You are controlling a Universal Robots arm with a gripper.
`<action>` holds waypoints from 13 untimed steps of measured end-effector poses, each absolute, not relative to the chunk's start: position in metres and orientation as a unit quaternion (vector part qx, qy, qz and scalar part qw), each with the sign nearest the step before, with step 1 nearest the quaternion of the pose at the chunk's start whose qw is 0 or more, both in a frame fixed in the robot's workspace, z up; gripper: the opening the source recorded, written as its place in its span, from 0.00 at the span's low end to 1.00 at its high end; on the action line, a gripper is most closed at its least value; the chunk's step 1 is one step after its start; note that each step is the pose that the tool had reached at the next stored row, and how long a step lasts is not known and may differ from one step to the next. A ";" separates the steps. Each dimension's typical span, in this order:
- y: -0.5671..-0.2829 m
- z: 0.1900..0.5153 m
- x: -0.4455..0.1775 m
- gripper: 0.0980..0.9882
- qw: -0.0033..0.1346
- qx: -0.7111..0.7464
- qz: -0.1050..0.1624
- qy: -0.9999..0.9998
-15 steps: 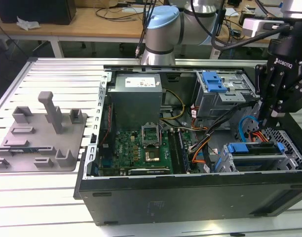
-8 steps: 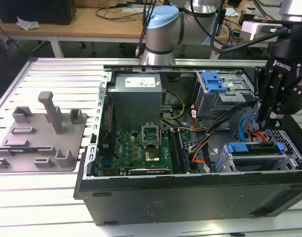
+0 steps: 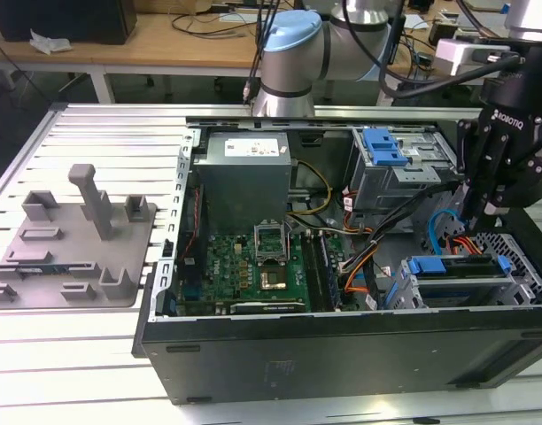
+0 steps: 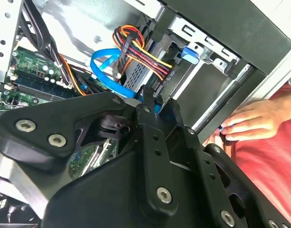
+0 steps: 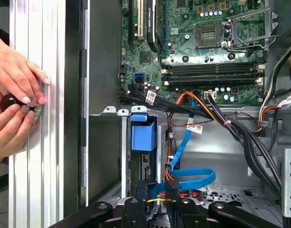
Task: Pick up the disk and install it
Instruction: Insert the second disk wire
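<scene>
Your gripper (image 3: 491, 205) hangs over the drive-bay end of the open case (image 3: 342, 354), on the exterior view's right. In both wrist views the jaws are drawn close together around a small connector with yellow, red and black wires, just above the bay; I cannot tell for sure whether they are clamped on it or only close to it.

The disk (image 3: 454, 267) already sits in the lower bay (image 3: 519, 283), its blue carrier showing along the top edge in the exterior view. In the first wrist view its blue tab (image 5: 143, 133) stands in the bay slot, just beside the metal wall. A blue data cable (image 5: 190, 178) loops near the jaws, and a bundle of orange and black wires runs across toward the motherboard (image 3: 253, 266).

A second blue latch (image 3: 383, 147) lies on the upper cage. A person's hand (image 4: 250, 121) rests against the case's outer edge; in the first wrist view two hands (image 5: 14, 102) hold a small dark knob on the table (image 3: 94, 142). A grey fixture (image 3: 76, 239) sits on the table, close beside the case.
</scene>
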State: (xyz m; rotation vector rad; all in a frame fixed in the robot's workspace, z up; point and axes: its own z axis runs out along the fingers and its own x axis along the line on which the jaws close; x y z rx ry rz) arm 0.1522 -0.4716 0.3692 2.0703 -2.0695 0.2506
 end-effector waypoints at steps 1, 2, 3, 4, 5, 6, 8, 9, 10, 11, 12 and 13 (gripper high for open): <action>-0.472 0.370 0.152 0.23 0.102 0.701 0.085 -0.701; -0.472 0.371 0.152 0.23 0.102 0.701 0.085 -0.701; -0.473 0.371 0.152 0.23 0.101 0.701 0.085 -0.701; -0.474 0.372 0.152 0.23 0.102 0.701 0.085 -0.701; -0.476 0.372 0.152 0.23 0.102 0.701 0.085 -0.701; -0.477 0.372 0.152 0.23 0.102 0.700 0.085 -0.702; -0.477 0.372 0.152 0.23 0.101 0.696 0.083 -0.706; -0.477 0.372 0.152 0.23 0.101 0.696 0.082 -0.706; -0.478 0.372 0.152 0.23 0.100 0.695 0.082 -0.707; -0.478 0.372 0.152 0.23 0.100 0.695 0.081 -0.707; -0.478 0.372 0.152 0.23 0.099 0.695 0.080 -0.707; -0.478 0.372 0.152 0.23 0.098 0.695 0.080 -0.707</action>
